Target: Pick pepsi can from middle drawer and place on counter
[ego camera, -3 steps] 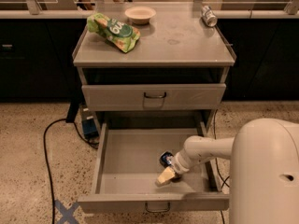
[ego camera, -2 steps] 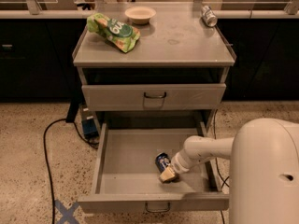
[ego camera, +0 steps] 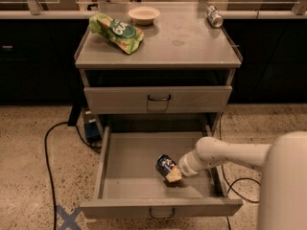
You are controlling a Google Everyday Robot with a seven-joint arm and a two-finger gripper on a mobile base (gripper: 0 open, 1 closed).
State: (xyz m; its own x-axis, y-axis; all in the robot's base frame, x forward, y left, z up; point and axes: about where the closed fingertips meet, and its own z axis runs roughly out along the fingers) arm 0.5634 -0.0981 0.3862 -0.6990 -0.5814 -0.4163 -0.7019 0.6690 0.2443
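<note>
Closest in, the middle drawer (ego camera: 128, 153) is pulled all the way out, with its small wire pull (ego camera: 161, 214) facing front. The robot's white arm (ego camera: 230, 153) comes in from the right and drops into it, so the gripper (ego camera: 174, 175) sits low over the drawer floor, right of center. The pepsi can (ego camera: 165, 164) is tilted and pressed right up against the gripper. The gripper is closing on it. Above that is the closed taller drawer front (ego camera: 192, 98). Further back, the counter (ego camera: 192, 47) surface carries a green chip bag (ego camera: 116, 31), a pale bowl (ego camera: 144, 15) and a silver can (ego camera: 214, 16) on its side.
</note>
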